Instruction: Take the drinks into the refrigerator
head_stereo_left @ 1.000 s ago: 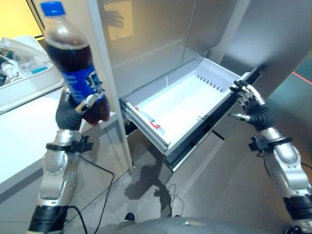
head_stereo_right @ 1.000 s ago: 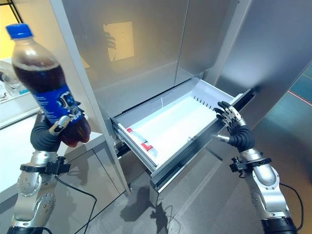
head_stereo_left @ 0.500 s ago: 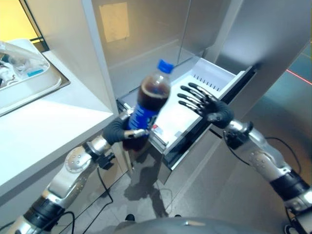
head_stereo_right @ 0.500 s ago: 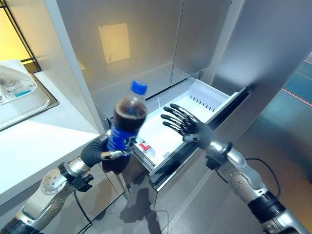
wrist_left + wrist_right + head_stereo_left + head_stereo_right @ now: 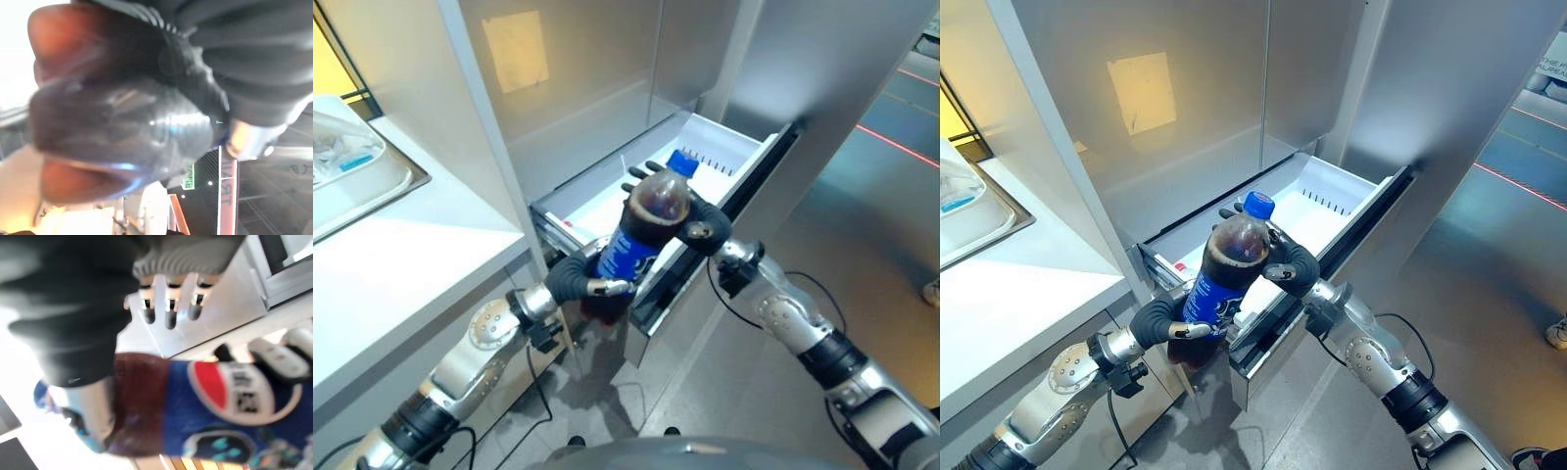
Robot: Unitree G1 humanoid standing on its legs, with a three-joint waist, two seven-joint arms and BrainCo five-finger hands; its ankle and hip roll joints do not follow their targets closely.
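A cola bottle (image 5: 641,230) with a blue label and blue cap (image 5: 1257,204) hangs tilted over the front of the open white refrigerator drawer (image 5: 729,162). My left hand (image 5: 579,282) is shut round its lower part; those fingers (image 5: 279,357) also show on the label. My right hand (image 5: 703,227) lies against the bottle's shoulder from behind. Its fingers (image 5: 168,308) are straight and its thumb (image 5: 98,416) rests beside the neck. The bottle's dark base (image 5: 112,122) is close up in the left wrist view.
Shut steel doors (image 5: 1234,98) stand above the drawer. Something with a red label (image 5: 1179,265) lies at the drawer's left end. A white counter (image 5: 401,264) with a sink (image 5: 372,181) runs along the left. Grey floor (image 5: 1489,245) lies to the right.
My left hand has carried the bottle down and right, to the drawer's front. My right hand has come from beside the drawer onto the bottle's upper part. The camera has also shifted.
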